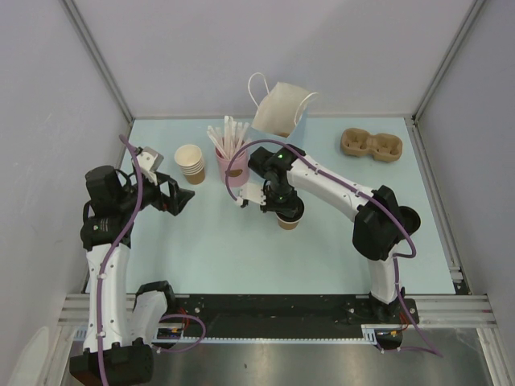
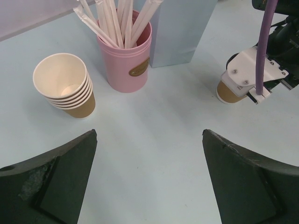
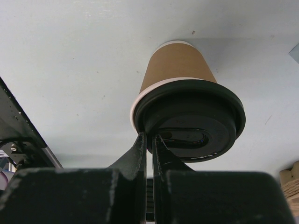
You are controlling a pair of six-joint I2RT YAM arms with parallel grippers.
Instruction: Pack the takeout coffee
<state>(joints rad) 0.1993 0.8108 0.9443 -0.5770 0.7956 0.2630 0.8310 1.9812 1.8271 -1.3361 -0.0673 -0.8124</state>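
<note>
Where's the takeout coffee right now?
In the top view, the takeout coffee stands mid-table, on the arms' side of the pink straw cup, with the right gripper pressing on its lid.

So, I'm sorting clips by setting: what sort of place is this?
Probably a lab bench staged as a café counter: plain walls around a pale blue table, holding a paper bag, straws in a pink cup and a cup carrier.

Far left: you have a nested stack of tan lidless cups [image 1: 190,163].
Just right of it: pink cup [image 1: 233,168] holding white straws [image 1: 229,135].
Far right: 2-well pulp cup carrier [image 1: 371,145], well apart from both.
</note>
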